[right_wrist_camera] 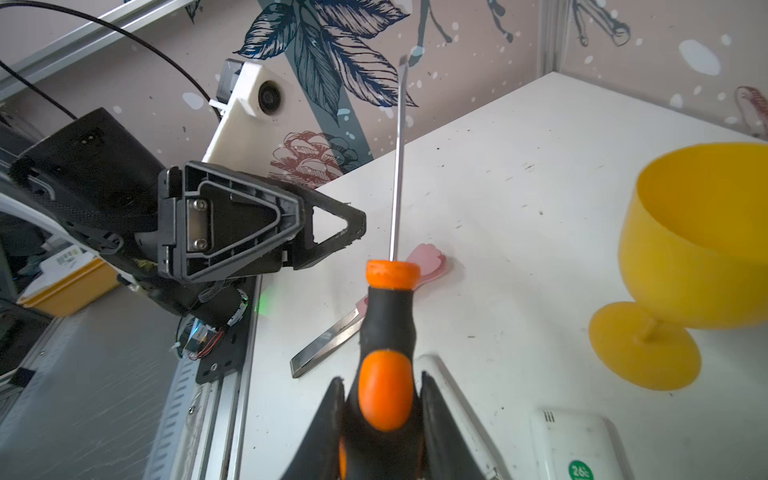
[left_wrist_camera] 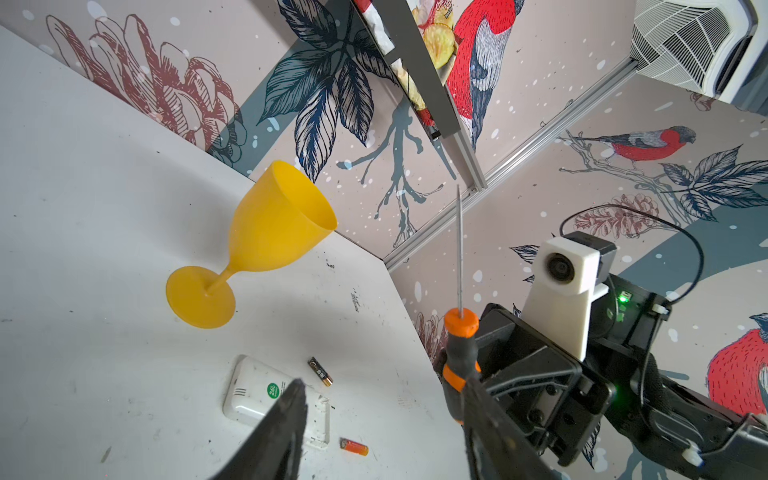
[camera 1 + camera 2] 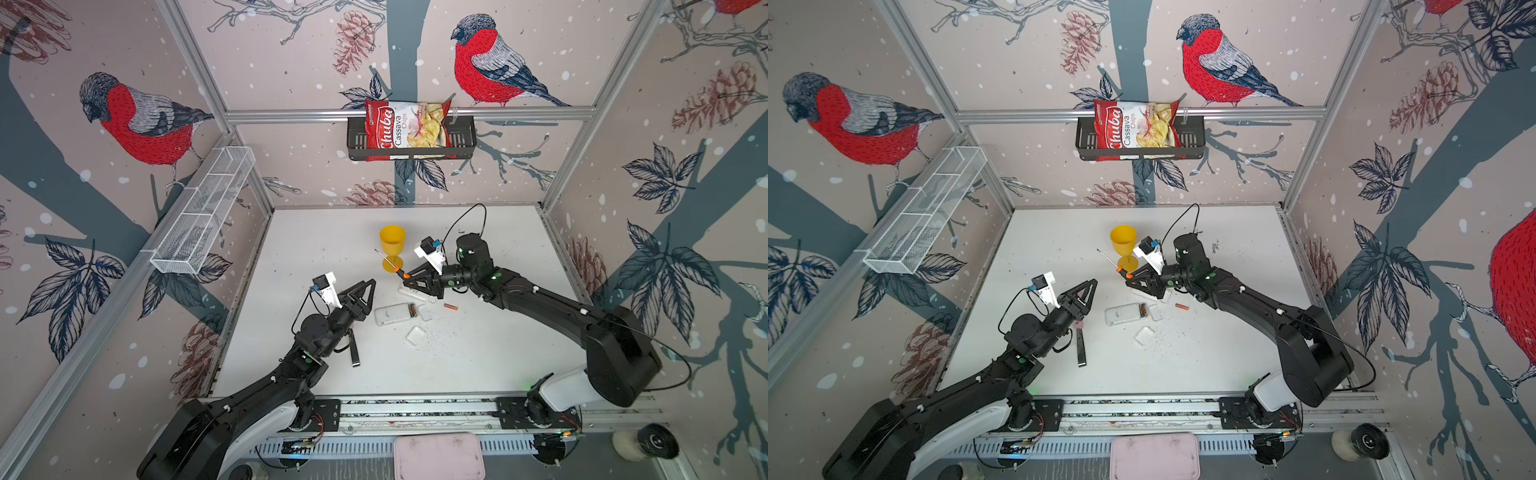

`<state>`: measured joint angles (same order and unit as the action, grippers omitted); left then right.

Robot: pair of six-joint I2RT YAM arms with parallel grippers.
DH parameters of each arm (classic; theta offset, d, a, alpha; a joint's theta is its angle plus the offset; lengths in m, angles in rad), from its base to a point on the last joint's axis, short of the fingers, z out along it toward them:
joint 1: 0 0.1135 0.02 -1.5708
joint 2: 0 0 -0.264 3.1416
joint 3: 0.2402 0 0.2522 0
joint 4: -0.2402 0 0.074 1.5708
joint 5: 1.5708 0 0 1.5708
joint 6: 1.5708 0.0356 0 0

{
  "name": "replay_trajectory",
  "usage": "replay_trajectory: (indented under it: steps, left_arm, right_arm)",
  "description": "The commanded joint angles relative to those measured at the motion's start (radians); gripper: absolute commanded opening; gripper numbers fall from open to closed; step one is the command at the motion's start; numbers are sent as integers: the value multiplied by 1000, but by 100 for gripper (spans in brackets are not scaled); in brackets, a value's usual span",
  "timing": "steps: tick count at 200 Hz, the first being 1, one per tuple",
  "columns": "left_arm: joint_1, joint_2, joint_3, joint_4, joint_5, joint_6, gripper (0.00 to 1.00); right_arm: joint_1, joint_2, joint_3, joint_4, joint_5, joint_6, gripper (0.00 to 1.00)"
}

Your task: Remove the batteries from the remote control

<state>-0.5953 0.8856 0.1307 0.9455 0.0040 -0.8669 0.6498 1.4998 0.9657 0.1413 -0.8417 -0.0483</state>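
Orange and black batteries (image 3: 412,310) lie side by side in the open compartment at the 3 o'clock end of the white remote control (image 3: 388,316), which rests flat in the middle of the counter (image 3: 324,249) in both top views. A loose orange battery (image 3: 450,307) lies on the counter further out at 3 o'clock, apart from it. Only the left wrist view shows a black-and-gold battery (image 2: 320,372), lying beside a second white remote (image 2: 249,401). That remote carries a round green sticker (image 2: 272,390) reading "26c", seen in both wrist views. In the top views the right gripper (image 3: 409,276) mostly covers it. That gripper is clenched on the orange-and-black handle of a screwdriver (image 1: 386,332), whose shaft points toward 10 o'clock past the stem of an upright yellow goblet (image 3: 392,243). The goblet stands at 12 o'clock from the remote control. The left gripper (image 3: 368,287) hangs at 9 o'clock from the remote control, jaws parted and grasping nothing. On the back wall at 12 o'clock, a black basket (image 3: 461,141) holds a red bag (image 3: 405,129) printed "Chuba Cassava Chips".
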Motion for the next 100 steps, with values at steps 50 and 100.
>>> replay_trajectory:
  steps: [50,100]
  left_arm:
    - [5,26,13,104,4,17,59]
    - [29,173,88,198,36,-59,54]
  right_arm:
    - [-36,75,63,-16,-174,15,0]
    - [-59,130,122,-34,-187,2,0]
